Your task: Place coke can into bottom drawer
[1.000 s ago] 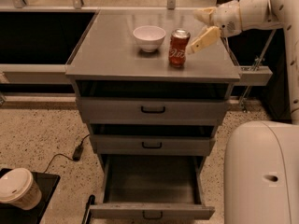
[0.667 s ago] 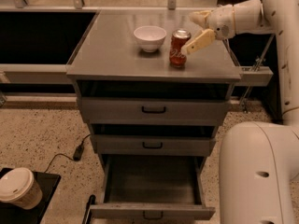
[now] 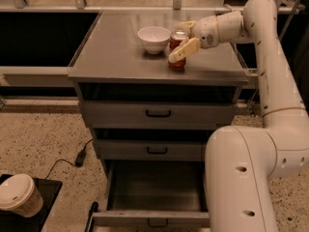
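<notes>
Claw [image 3: 177, 42] at the coke can [image 3: 176, 62], reaching in from 3 o'clock at the end of a cream-white arm [image 3: 270, 76]; the claw overlaps the can's front and upper half. Whether it is gripping the can or only set around it cannot be told.

From left to right:

- At 8 o'clock in the view, a paper cup with a white lid [image 3: 17, 201] stands on a black mat [image 3: 48, 197] on the speckled floor.
- Just toward 2 o'clock from the mat, a black cable with a small adapter block [image 3: 79, 157] lies on the floor beside the cabinet.
- The grey metal desk [image 3: 111, 57] carries a white bowl [image 3: 153, 37] near its middle.
- The coke can stands upright on the desk at 4 o'clock of the bowl, just beside it. Its silver top and red body are partly visible past the claw.

Below the desk surface are three drawers:

- The top drawer [image 3: 125, 114] and the middle drawer [image 3: 125, 150] each show a grey front with a black handle.
- The bottom drawer [image 3: 154, 190] is pulled out at 6 o'clock, its deep tray exposed and its low front panel nearest the camera.

At 4 o'clock, the robot's rounded white body [image 3: 241, 178] covers the right end of the two lower drawers.
</notes>
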